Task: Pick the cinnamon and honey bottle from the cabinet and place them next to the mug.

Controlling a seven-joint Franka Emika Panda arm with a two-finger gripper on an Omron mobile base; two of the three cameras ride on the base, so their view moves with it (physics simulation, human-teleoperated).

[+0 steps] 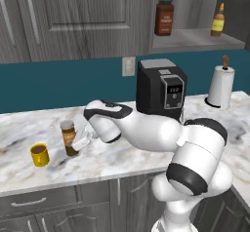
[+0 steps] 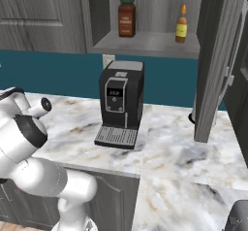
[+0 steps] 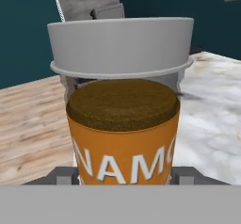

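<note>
Marble-topped bench (image 1: 122, 153) runs beneath grey wood-grain cabinet (image 1: 73, 16) doors and a teal wall in a rendered kitchen. On the bench in the left base view, the white arm reaches toward nine o'clock, its gripper (image 1: 78, 142) closed around the cinnamon (image 1: 69, 137), a dark brown jar with an orange-yellow band and grey lid that stands upright on or just above the marble. The hand view puts the cinnamon (image 3: 123, 124) right against the camera, its grey lid, brown contents and orange label with white letters squarely between the two fingertips (image 3: 61, 175) at the bottom edge. Just beside the jar, at about eight o'clock from it, sits the bright yellow mug (image 1: 39, 154), handle turned toward the camera, apart from the jar.

Up in the cabinet's open shelf niche, the honey bottle (image 1: 218, 21) stands upright near the right end, its pointed orange-yellow cap up. A larger red-brown jar (image 1: 164, 16) with a dark green lid stands well apart from it at the left of the same shelf. The right base view shows the same pair, red-brown jar (image 2: 127, 17) at left and honey bottle (image 2: 181, 24) at right.

A black coffee machine (image 1: 161, 89) stands at the back of the bench below the shelf, with a paper towel roll (image 1: 220, 86) at three o'clock from it.
</note>
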